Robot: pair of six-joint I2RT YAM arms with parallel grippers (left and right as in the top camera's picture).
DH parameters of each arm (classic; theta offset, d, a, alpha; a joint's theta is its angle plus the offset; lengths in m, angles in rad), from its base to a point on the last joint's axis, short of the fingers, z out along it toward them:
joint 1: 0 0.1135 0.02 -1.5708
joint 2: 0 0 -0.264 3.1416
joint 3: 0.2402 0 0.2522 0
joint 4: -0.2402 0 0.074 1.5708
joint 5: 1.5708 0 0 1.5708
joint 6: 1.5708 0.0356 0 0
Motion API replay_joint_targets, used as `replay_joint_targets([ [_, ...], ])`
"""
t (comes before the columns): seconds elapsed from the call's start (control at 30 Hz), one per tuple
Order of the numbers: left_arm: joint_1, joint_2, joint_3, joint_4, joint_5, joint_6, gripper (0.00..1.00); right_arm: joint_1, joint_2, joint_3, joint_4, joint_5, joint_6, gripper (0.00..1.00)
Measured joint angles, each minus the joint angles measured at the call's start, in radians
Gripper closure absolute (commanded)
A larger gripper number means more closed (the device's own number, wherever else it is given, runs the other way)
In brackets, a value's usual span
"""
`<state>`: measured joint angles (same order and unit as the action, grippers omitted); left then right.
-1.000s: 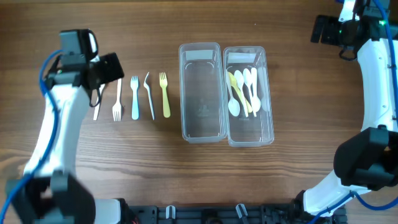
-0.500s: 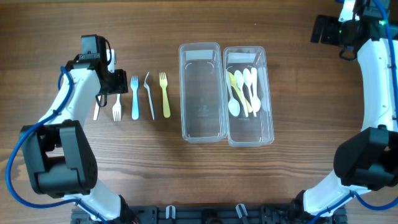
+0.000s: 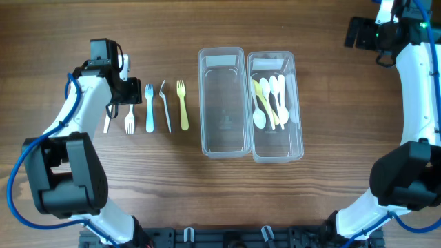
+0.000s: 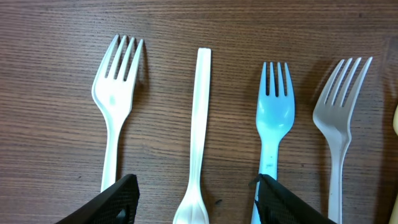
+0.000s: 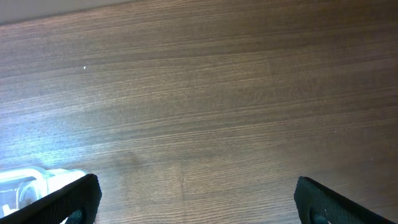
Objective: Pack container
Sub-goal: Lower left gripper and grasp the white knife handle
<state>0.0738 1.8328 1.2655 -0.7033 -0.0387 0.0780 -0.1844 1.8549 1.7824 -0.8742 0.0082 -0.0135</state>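
Two clear containers stand side by side: the left one [image 3: 224, 141] is empty, and the right one [image 3: 277, 148] holds several white and yellow spoons [image 3: 269, 102]. Left of them lies a row of utensils: a yellow fork [image 3: 182, 105], a clear fork [image 3: 165, 107], a blue fork [image 3: 149, 109], a white utensil [image 3: 129, 116] and a white fork [image 3: 107, 125]. My left gripper [image 3: 122, 91] is open just above the row. In the left wrist view its fingers [image 4: 198, 202] straddle the white utensil [image 4: 199, 106], between the white fork [image 4: 115, 106] and the blue fork [image 4: 273, 124]. My right gripper [image 3: 362, 31] is open and empty.
In the right wrist view the open fingers [image 5: 196, 205] hang over bare wood, with a corner of the right container [image 5: 25, 180] at the lower left. The right arm runs down the table's right side. The clear fork [image 4: 339, 124] also shows in the left wrist view.
One second ago the left arm was farther left and higher; it swung in and came down over the white utensils. It is still moving slowly. The right arm has not moved.
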Motion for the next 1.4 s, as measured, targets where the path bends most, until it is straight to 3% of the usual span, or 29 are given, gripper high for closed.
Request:
replay_joint_targets([
  [0.2,0.000,0.063,0.000,0.000,0.000,-0.001,0.40,0.000,0.000,0.000,0.000,0.000,0.000,0.00],
  [0.47,0.000,0.106,0.000,0.001,0.000,-0.008,0.54,0.000,0.000,0.000,0.000,0.000,0.000,0.00],
  [1.4,0.000,0.144,0.000,0.041,0.000,-0.011,0.48,0.000,0.000,0.000,0.000,0.000,0.000,0.00],
])
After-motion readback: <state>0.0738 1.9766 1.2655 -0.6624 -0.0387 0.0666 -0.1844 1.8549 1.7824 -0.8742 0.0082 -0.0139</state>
